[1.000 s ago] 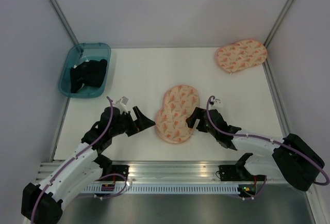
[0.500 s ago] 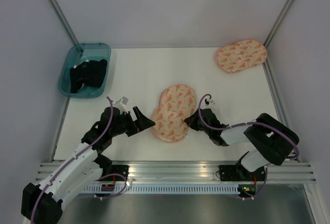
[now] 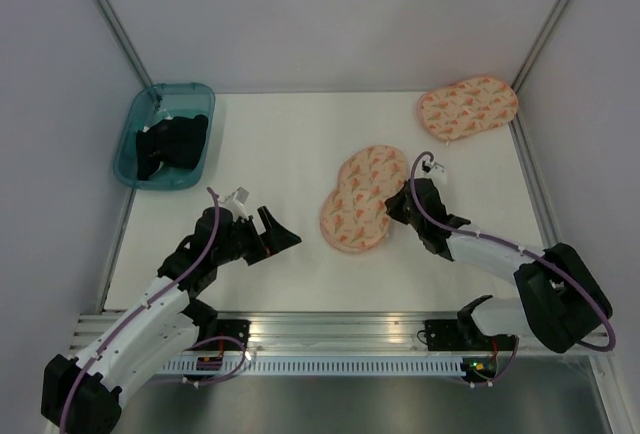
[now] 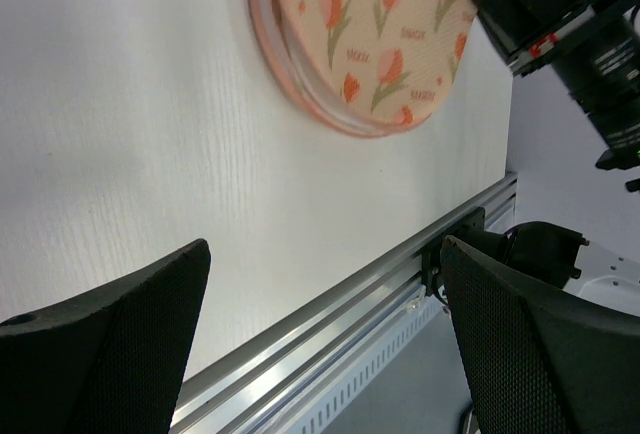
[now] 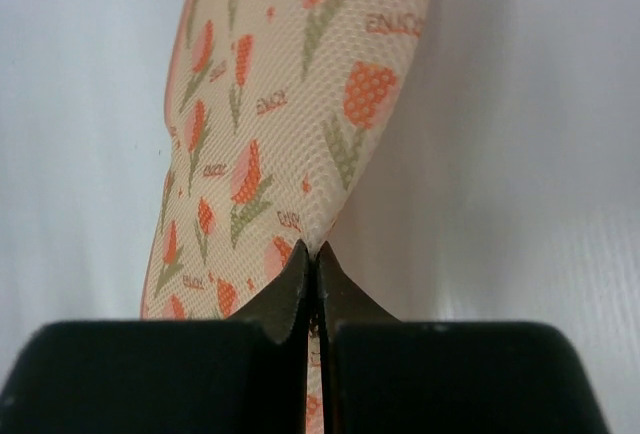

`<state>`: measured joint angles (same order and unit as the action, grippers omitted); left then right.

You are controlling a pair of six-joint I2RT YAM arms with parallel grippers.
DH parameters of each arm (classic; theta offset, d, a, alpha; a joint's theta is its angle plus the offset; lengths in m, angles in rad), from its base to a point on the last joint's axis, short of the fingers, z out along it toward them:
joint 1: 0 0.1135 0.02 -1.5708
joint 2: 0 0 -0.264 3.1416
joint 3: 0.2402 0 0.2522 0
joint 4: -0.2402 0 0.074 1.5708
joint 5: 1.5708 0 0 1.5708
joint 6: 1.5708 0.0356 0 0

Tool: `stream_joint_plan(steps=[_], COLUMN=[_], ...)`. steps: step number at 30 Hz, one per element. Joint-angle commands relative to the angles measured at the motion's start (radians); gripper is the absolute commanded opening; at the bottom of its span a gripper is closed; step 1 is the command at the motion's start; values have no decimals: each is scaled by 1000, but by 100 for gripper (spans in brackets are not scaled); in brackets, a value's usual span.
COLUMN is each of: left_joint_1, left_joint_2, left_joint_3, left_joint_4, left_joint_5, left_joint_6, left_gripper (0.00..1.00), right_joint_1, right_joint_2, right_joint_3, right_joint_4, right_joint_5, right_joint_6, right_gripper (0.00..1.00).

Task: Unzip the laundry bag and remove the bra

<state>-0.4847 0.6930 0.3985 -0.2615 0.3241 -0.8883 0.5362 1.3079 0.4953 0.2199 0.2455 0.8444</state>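
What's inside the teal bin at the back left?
Black fabric lies heaped in the teal bin. Whether it is one garment or several, and anything beneath it, is covered.

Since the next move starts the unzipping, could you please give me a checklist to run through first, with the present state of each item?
1. Right gripper shut on the edge of the pale peach tulip-print mesh laundry bag: ok.
2. Left gripper open and apart from the bag, free to help: ok.
3. Zipper pull located: cannot tell; no view shows it.
4. Second peach pouch at the far right corner, out of both arms' way: ok.
5. Teal plastic bin holding black fabric, clear of both arms: ok.
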Motion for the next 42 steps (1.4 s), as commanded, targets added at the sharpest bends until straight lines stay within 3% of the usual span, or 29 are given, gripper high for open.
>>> stream_joint_plan(steps=[1,8,13,23,32,36,39,42], left_joint_1=[-3,-3,-3,-2,-2,-2,-3,-2], left_joint_2=[-3,-4,-10,-12,20,26,39,48], left_joint_3=[8,3,5,11,59,65,68,68], left_joint_4=[-7,-4,-4,-12,-36,-35,-31,-31], left_joint_5=[16,16,20,20,1,-16,-14,-5], left_joint_6=[6,5,3,8,25,22,17,17], left_gripper=[100,100,100,100,100,100,100,100], right_joint_1=[-60,-160,-211,-438,-662,-690,-690,-691], right_joint_2=[51,292,384,487,726,820,884,870], right_joint_3=[161,591,824,1192,1460,1435,1321,1089], right_joint_4=[-158,-353,-378,-360,-229,-182,-191,-117], right_joint_5=[43,97,72,-32,-201,-241,-294,-287], right_joint_6=[-155,-330,-378,-372,-401,-398,-344,-269], right_gripper=[1,0,0,1,0,0,1,0])
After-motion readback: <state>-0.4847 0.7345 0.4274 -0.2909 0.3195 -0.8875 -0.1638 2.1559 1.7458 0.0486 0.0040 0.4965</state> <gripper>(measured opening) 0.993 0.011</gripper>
